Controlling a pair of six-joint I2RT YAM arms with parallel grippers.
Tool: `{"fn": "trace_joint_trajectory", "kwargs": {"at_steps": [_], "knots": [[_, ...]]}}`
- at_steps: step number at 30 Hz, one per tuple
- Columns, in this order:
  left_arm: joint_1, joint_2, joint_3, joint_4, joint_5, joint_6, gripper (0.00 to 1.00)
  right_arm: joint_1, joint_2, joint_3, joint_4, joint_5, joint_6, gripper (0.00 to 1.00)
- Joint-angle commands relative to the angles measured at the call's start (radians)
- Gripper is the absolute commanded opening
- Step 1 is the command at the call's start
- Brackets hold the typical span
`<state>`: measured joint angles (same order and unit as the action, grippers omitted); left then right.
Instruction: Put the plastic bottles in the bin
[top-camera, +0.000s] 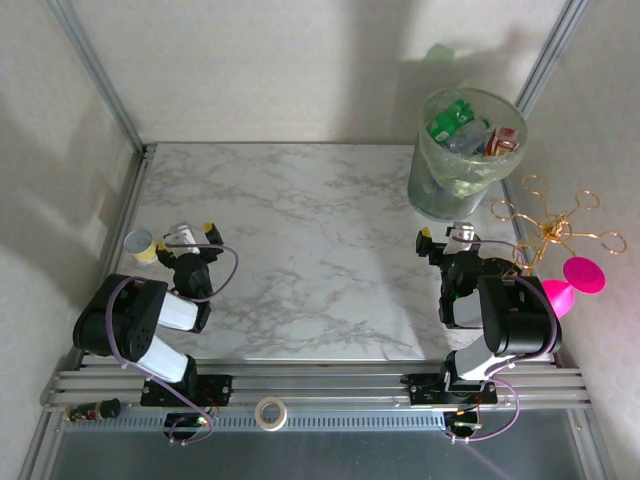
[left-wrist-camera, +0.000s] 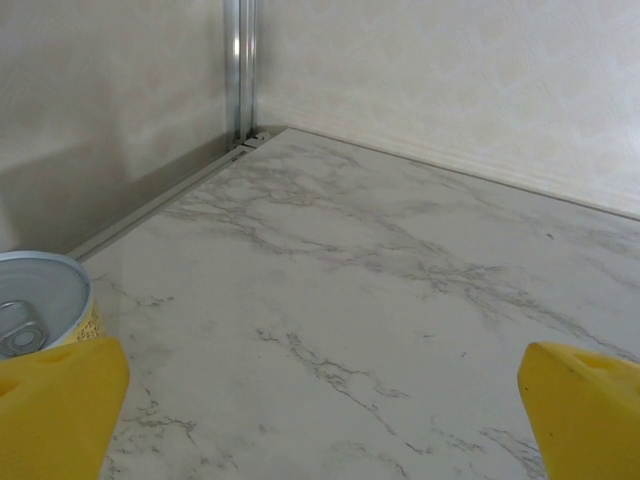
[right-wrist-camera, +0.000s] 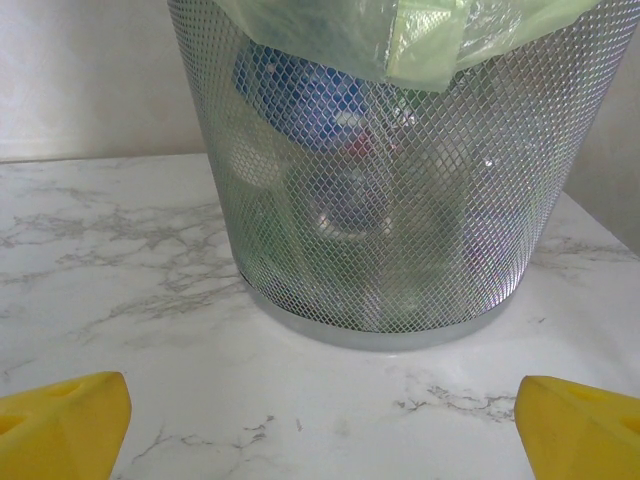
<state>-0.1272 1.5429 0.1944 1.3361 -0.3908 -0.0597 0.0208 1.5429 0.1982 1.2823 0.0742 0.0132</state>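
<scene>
Right pincer (right-wrist-camera: 322, 430) before bottle-filled mesh bin (right-wrist-camera: 400, 200)

Left tool (top-camera: 186, 238) spread wide and empty, right tool (top-camera: 447, 236) the same.

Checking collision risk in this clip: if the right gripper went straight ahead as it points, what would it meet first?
Most likely the mesh wall of the bin, straight ahead of the open right gripper, with bare table between; depth is unclear.

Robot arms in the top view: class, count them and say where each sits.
2. The left arm sits near-left, beside a small can; the right arm sits near-right, its tool facing the bin.
</scene>
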Motion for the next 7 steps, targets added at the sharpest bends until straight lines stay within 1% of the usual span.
{"fn": "trace_joint_trajectory", "kwargs": {"at_steps": [1, 5, 6, 7], "knots": [[-0.001, 0.005, -0.004, 0.043, 0.010, -0.011, 0.99, -0.006, 0.006, 0.020, 0.014, -0.007, 0.010, 0.99], [-0.002, 0.006, -0.004, 0.042, 0.010, -0.011, 1.00, -0.007, 0.005, 0.017, 0.016, -0.006, 0.009, 0.99], [-0.002, 0.005, -0.004, 0.041, 0.011, -0.011, 0.89, -0.006, 0.005, 0.017, 0.018, -0.007, 0.008, 0.99], [0.001, 0.005, -0.001, 0.037, 0.020, -0.012, 0.37, -0.006, 0.005, 0.017, 0.017, -0.006, 0.008, 0.99]]}}
